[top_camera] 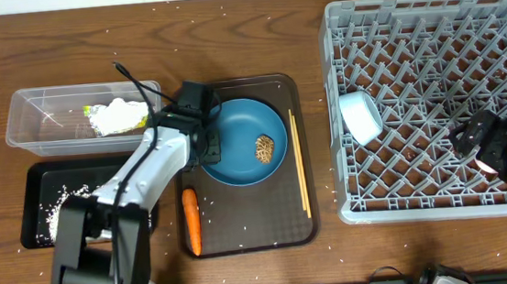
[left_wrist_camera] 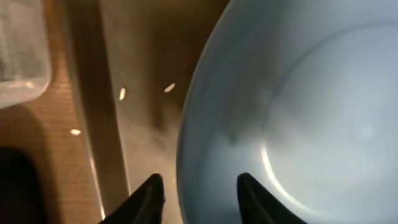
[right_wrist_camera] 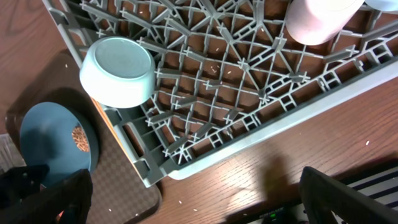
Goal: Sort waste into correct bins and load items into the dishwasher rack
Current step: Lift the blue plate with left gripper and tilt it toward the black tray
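- left hand [left_wrist_camera: 199, 194] sits at the left rim of the blue plate [top_camera: 245, 129], on the brown serving tray [top_camera: 252, 225]
- fingers [left_wrist_camera: 149, 196] are apart: one outside the rim over the tray, the other over the plate's inside, with the rim in the gap between
- nothing clamped yet, and I can't confirm either finger touches the plate
- my read: the step in hand is a rim pinch on the plate
- to do it well: get the outer finger down under the lip, then close square across the rim, not at an angle
- the plate looks glossy and shallow, so a pinch on the very edge will likely slip or let it pivot
- brown food chunk [top_camera: 265, 147] lies on the plate, right of centre
- keep the plate level on the lift or the chunk rolls off onto the tray
- it should go to a bin before the plate goes to the dishwasher rack [top_camera: 425, 205]
- chopsticks [top_camera: 298, 161] lie just beside the plate's right edge and the carrot [top_camera: 191, 221] is front-left, so lift clear and don't drag
- clear tub [top_camera: 20, 107] holds the napkin [top_camera: 122, 117] and yellow wrapper [top_camera: 92, 110]; black tray [top_camera: 28, 175] holds rice [top_camera: 57, 210]
- right hand [right_wrist_camera: 198, 193] is spread wide and empty, over the rack's front right
- white bowl [top_camera: 360, 117] and pinkish cup [right_wrist_camera: 320, 18] are already in the rack
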{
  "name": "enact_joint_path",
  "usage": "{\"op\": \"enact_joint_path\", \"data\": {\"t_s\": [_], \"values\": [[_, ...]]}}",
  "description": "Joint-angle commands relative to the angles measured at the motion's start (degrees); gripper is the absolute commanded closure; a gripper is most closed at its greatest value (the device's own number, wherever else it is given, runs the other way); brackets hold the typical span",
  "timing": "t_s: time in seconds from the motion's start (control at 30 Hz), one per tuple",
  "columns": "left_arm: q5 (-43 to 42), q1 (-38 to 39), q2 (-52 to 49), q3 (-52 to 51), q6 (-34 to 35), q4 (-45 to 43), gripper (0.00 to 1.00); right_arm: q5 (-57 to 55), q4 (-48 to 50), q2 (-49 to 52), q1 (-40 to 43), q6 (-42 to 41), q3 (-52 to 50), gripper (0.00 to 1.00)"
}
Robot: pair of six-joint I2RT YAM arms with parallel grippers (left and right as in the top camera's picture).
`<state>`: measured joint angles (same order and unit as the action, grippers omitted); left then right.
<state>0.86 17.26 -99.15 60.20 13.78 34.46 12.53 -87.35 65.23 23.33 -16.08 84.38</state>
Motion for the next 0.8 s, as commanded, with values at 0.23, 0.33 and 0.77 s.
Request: {"op": "enact_joint_path", "data": {"t_s": [0.23,0.33,0.77], "values": [[1.14,-0.15,-1.20,-0.46,0.42,-2.40,0.94,-0.33,-0.33,-0.07,0.70,2.58,0.59,0.01],[1.11,-0.15,-0.96,-0.17,0.22,-0.96,0.94,-0.33,-0.59,-0.09,0.68,3.43,0.59,0.01],[7.76,-0.17,11.78,8.98,-0.15,16.00,0.94,-0.33,-0.74,-0.09,0.70,3.48,0.57,0.01]]}}
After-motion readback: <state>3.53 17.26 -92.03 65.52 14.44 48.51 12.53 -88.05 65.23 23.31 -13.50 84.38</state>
